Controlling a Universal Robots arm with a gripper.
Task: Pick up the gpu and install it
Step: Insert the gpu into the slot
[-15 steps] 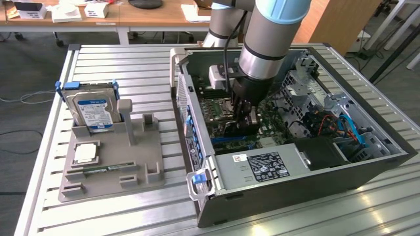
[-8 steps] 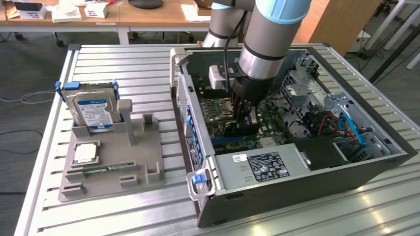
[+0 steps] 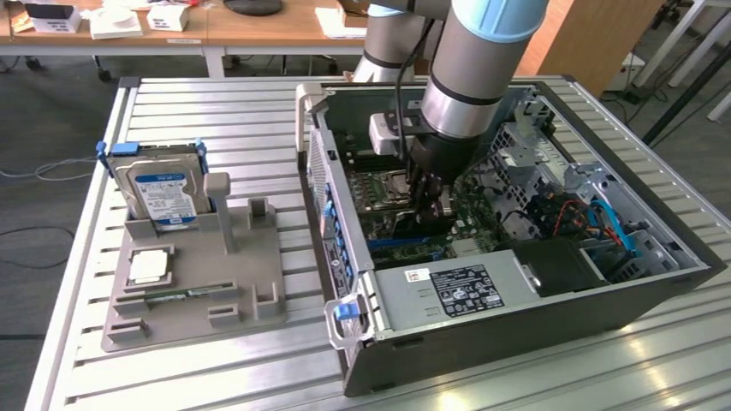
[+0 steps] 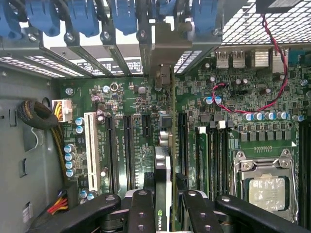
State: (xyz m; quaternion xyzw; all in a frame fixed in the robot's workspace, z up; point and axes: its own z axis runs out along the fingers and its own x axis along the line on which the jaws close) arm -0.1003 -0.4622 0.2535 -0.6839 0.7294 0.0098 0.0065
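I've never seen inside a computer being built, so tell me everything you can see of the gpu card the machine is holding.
The gpu is a thin card seen edge-on, standing upright over the green motherboard inside the open computer case. Its black face carries a small green logo near the gripper, whose black jaws clamp it from both sides. Its tan metal bracket reaches the case's rear slot openings, beside blue clips. Whether it is fully seated cannot be told.

The gpu (image 4: 164, 184), clamped edge-on between the matt black plastic-looking fingers (image 4: 141, 213) of the gripper (image 4: 165, 216), shows a dull silvery metal bracket (image 4: 163, 53) at its 12 o'clock end. The motherboard (image 4: 126, 97) is green and slightly glossy. The table (image 3: 228, 120) is ribbed, satin-finish metal; the holder (image 3: 194, 291) at the computer case's (image 3: 514, 325) 9 o'clock is matt grey plastic.
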